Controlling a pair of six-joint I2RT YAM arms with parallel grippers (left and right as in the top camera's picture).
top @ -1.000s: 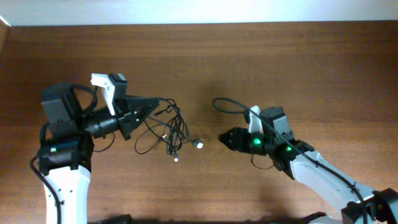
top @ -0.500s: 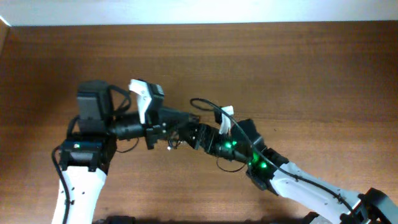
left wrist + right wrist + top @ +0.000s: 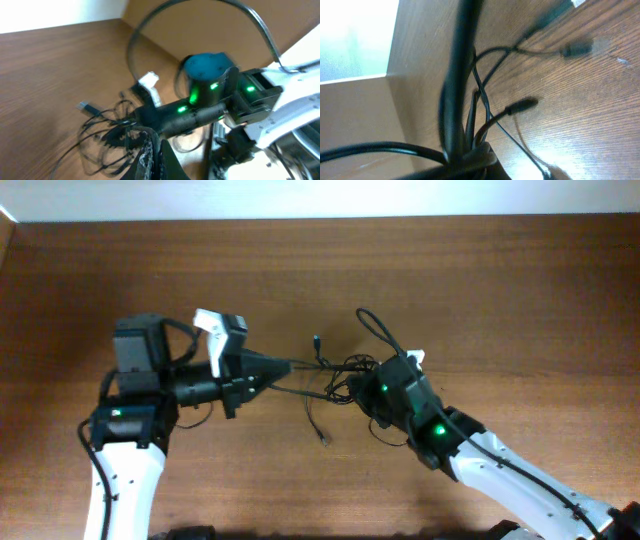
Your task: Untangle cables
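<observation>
Both sets of jaws are clamped shut on the cables point(image 3: 340, 370), a tangled bunch strung between the left arm point(image 3: 200, 385) and right arm point(image 3: 440, 435) over the middle of the worktop point(image 3: 500, 300), two plugs point(image 3: 322, 440) trailing loose.

Right wrist view: cables point(image 3: 480, 91) motion-blurred, plug type unreadable. Overhead: right gripper point(image 3: 358, 386) tips buried in tangle. Left arm's base cropped by bottom edge.

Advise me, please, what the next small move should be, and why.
Probably ease the grippers slowly apart: left gripper and right gripper both look shut on the cables, the knot sits bunched between them, and two plug ends lie loose.
</observation>
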